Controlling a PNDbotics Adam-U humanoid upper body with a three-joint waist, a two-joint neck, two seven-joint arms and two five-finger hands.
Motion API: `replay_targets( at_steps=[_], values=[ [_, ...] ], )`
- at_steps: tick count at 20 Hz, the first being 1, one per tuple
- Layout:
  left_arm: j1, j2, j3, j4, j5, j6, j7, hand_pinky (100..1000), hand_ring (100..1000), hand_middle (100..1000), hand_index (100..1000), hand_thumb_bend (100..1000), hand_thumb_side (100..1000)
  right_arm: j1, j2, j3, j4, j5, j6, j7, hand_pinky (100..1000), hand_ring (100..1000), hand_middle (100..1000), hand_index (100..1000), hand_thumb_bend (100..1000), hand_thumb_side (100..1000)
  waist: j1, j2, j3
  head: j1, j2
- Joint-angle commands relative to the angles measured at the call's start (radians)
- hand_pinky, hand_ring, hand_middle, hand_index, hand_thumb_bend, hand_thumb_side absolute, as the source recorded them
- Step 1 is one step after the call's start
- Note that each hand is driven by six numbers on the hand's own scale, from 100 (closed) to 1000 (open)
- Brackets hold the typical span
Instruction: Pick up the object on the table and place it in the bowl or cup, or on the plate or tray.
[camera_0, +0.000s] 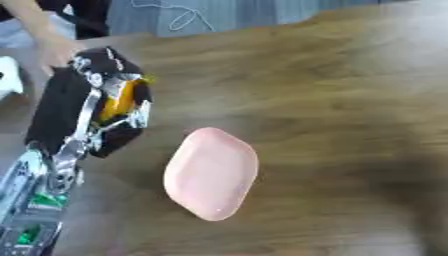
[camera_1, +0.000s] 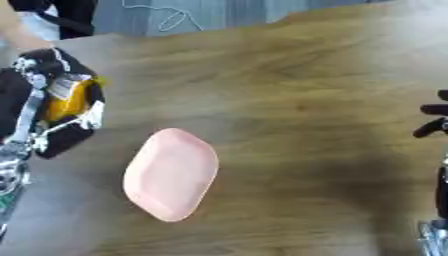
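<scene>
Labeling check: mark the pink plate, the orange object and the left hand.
pink plate (camera_0: 211, 172), left eye view, bare middle of the dish.
orange object (camera_0: 119, 102), left eye view, visible orange side between the fingers.
left hand (camera_0: 66, 112), left eye view, black back of hand.

The robot's left hand (camera_0: 83, 107) is showing black shells laced with silver metal links, its forearm trailing silver plates with green markings near the lower corner. The right hand (camera_1: 433, 122) is appearing only as black fingers above a silver base.
</scene>
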Motion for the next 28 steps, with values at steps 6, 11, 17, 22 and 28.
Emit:
replay_targets(
  at_steps=[6, 11, 17, 22, 28],
  values=[
    [-0.076, -0.037, -0.091, -0.024, 0.054, -0.075, -0.09, 100, 100, 133, 247, 100, 100, -0.002, -0.021, 0.002, -0.014, -0.005, -0.001, 0.009, 359, 578, 659, 829, 100, 735, 0.002, -0.022, -0.012, -0.004, 0.001],
    [-0.076, -0.078, -0.133, -0.024, 0.063, -0.093, -0.143, 100, 100, 179, 290, 100, 100, -0.013, -0.022, 0.005, -0.014, -0.01, -0.004, 0.013, 360, 579, 659, 828, 100, 736, 0.005, -0.015, -0.027, -0.006, -0.001],
    [-0.06, -0.077, -0.148, -0.015, 0.037, -0.123, -0.201, 100, 168, 243, 350, 100, 100, -0.017, -0.023, 0.005, -0.014, -0.01, -0.005, 0.016, 360, 579, 659, 828, 100, 735, 0.007, -0.006, -0.03, -0.008, -0.003],
    [-0.041, -0.072, -0.15, 0.009, 0.017, -0.152, -0.224, 100, 181, 256, 362, 100, 100, -0.02, -0.022, 0.005, -0.014, -0.009, -0.007, 0.016, 360, 579, 659, 829, 100, 734, 0.006, 0.003, -0.031, -0.006, -0.005],
    [-0.022, -0.07, -0.152, 0.026, 0.007, -0.166, -0.226, 100, 183, 260, 366, 100, 100, -0.025, -0.022, 0.006, -0.014, -0.008, -0.008, 0.017, 360, 579, 659, 828, 100, 733, 0.007, 0.011, -0.034, -0.006, -0.008]
  ],
)
